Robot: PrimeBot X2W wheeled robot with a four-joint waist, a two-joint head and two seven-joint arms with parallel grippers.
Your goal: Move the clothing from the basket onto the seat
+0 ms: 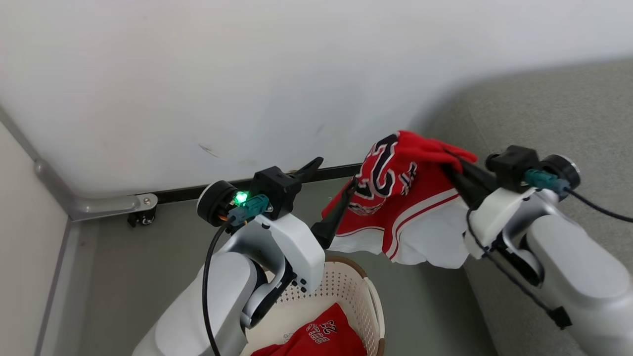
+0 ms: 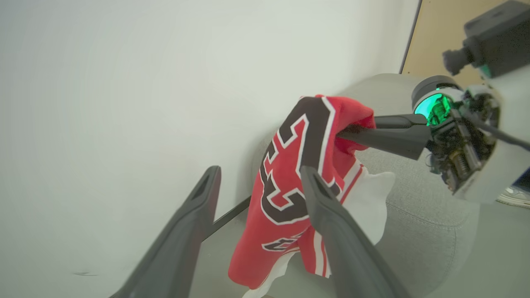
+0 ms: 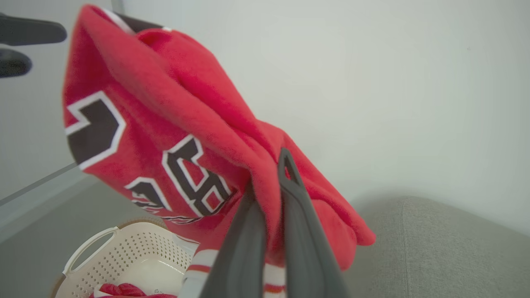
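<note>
Beside the grey seat [image 1: 544, 123] and above the basket [image 1: 346, 291], carrying red clothing [image 1: 395, 207].
Pinching its bunched top in the right gripper [image 1: 452, 165]; spreading the left gripper [image 1: 334, 173] wide and empty just beside it; leaving a second red piece [image 1: 316, 336] lying in the basket.

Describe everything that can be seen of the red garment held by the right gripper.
The red garment is soft, fleecy-looking fabric with a large black 23 outlined in white, red and white striped trim and white lining showing at its lower edge. It hangs crumpled in the air, pinched at its top fold by the shut right gripper, higher than the basket and beside the grey seat. The open left gripper is near it; contact cannot be told.
</note>
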